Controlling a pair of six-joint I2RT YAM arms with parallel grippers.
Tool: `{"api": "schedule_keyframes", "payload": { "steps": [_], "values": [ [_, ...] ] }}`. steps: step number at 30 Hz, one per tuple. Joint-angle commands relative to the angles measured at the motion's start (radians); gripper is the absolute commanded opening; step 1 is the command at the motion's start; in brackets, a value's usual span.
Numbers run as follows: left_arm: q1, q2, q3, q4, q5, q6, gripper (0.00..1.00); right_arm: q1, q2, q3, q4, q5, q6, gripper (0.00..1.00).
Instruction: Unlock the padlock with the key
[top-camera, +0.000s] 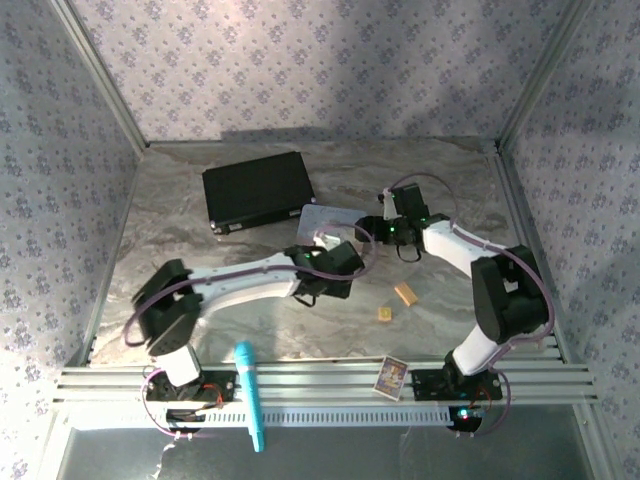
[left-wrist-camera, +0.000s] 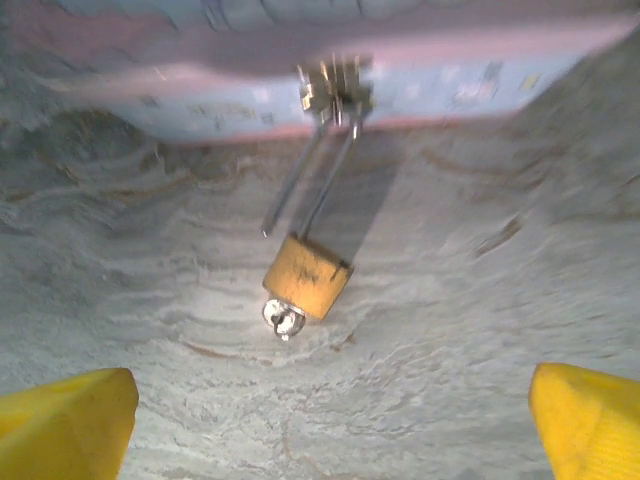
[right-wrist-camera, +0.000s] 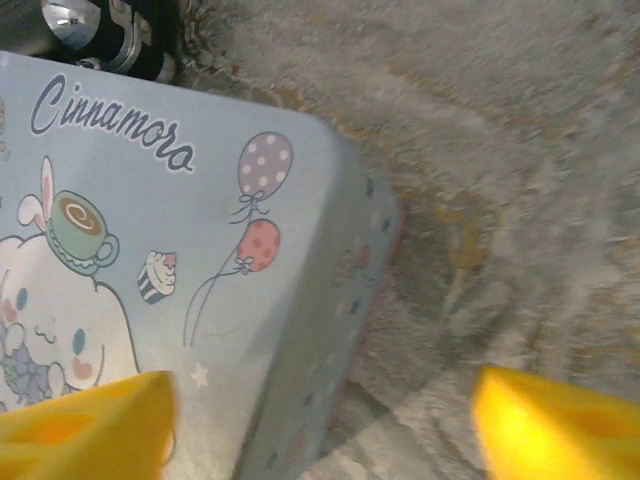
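In the left wrist view the brass padlock (left-wrist-camera: 307, 275) lies on the marbled table, its thin shackle (left-wrist-camera: 318, 180) hooked through the latch (left-wrist-camera: 335, 88) of the pastel tin (left-wrist-camera: 200, 95). One shackle leg ends free, beside the body. A small silvery key (left-wrist-camera: 283, 318) sticks out of the padlock's bottom end. My left gripper (left-wrist-camera: 330, 415) is open, short of the key and touching nothing. My right gripper (right-wrist-camera: 320, 425) is open, one finger (right-wrist-camera: 85, 425) over the tin's printed lid (right-wrist-camera: 150, 250), the other over the table. From above, both grippers (top-camera: 338, 262) (top-camera: 378, 230) flank the tin (top-camera: 322, 215).
A black box (top-camera: 258, 190) lies to the left of the tin. A tan block (top-camera: 404, 294) and a tiny tan cube (top-camera: 385, 314) sit on the table to the right. On the front rail are a teal pen (top-camera: 250, 395) and a small card (top-camera: 392, 377).
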Motion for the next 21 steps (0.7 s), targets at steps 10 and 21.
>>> {"api": "schedule_keyframes", "payload": {
  "steps": [10, 21],
  "values": [
    [0.276, -0.354, -0.306, 0.203, 0.265, -0.030, 1.00, 0.215, -0.287, 0.005, -0.187, 0.273, 0.053, 0.99],
    [0.420, -0.446, -0.419, 0.235, 0.332, -0.043, 1.00, 0.546, -0.121, -0.053, -0.032, 0.404, 0.332, 0.86]
  ]
}}
